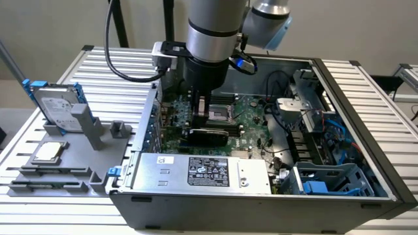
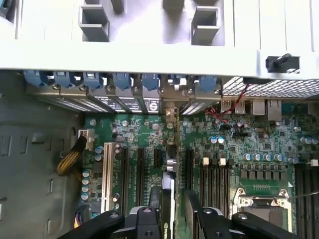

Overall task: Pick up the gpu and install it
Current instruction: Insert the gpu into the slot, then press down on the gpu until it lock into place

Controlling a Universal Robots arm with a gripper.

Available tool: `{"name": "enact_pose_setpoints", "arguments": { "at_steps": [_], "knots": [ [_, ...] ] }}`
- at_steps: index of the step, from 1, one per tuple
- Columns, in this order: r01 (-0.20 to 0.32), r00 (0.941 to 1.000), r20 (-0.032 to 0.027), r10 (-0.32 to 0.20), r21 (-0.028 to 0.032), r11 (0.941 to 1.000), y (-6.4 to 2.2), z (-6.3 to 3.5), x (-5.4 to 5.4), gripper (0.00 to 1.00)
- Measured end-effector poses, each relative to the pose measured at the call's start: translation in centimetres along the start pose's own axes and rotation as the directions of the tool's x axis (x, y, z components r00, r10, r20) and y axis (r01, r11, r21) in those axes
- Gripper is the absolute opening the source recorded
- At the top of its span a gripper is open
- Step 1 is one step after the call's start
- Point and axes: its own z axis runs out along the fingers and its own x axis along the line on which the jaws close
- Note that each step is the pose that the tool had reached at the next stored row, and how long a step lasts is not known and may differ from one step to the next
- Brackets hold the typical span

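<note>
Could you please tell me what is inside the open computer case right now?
Inside the computer case lie the green motherboard, the gpu standing on it beneath the gripper, and a labelled silver power supply. The slot under the card is hidden.

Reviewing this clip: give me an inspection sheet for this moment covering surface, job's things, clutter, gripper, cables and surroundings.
Surface: slatted metal table carrying an open computer case and a grey fixture tray.
Job's things: gpu standing on edge over the motherboard inside the case, seen edge-on at; whether it is fully seated cannot be told.
Clutter: hard drive with blue rails upright in the tray; cpu chip flat on the tray.
Gripper: gripper directly above the gpu, its fingers on either side of the card.
Cables: black cable looping off the arm; wires inside the case.
Surroundings: plain wall behind.
</note>
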Motion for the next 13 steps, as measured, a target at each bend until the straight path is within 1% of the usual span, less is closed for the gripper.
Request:
{"name": "enact_pose_setpoints", "arguments": {
  "at_steps": [1, 2, 4, 5, 6, 9, 10, 11, 12, 13],
  "knots": [
    [0.0, 1.0, 0.0, 0.0, 0.0, 1.0, 0.01, -0.12, -0.01, 0.32],
    [0.0, 1.0, 0.0001, 0.0, 0.0, 1.0, 0.02, -0.18, -0.03, 0.32],
    [0.0, 1.0, 0.0002, 0.0, 0.0001, 1.0, 0.05, -0.26, -0.06, 0.2],
    [0.0, 1.0, 0.0004, 0.0, 0.0001, 1.0, 0.08, -0.27, -0.06, 0.2],
    [0.0, 1.0, 0.0003, 0.0, 0.0001, 1.0, 0.1, -0.28, -0.07, 0.11],
    [0.002, 1.0, -0.0003, -0.002, -0.0013, 1.0, 0.36, -0.28, -0.07, 0.11],
    [0.005, 1.0, -0.0006, -0.005, -0.0034, 1.0, 0.47, -0.27, -0.08, 0.11],
    [0.008, 1.0, -0.0009, -0.008, -0.0074, 0.9999, 0.55, -0.26, -0.08, 0.11],
    [0.012, 0.9999, -0.001, -0.012, -0.0124, 0.9999, 0.61, -0.25, -0.07, 0.11],
    [0.015, 0.9999, -0.0011, -0.015, -0.0186, 0.9997, 0.66, -0.23, -0.08, 0.11]
  ]
}}
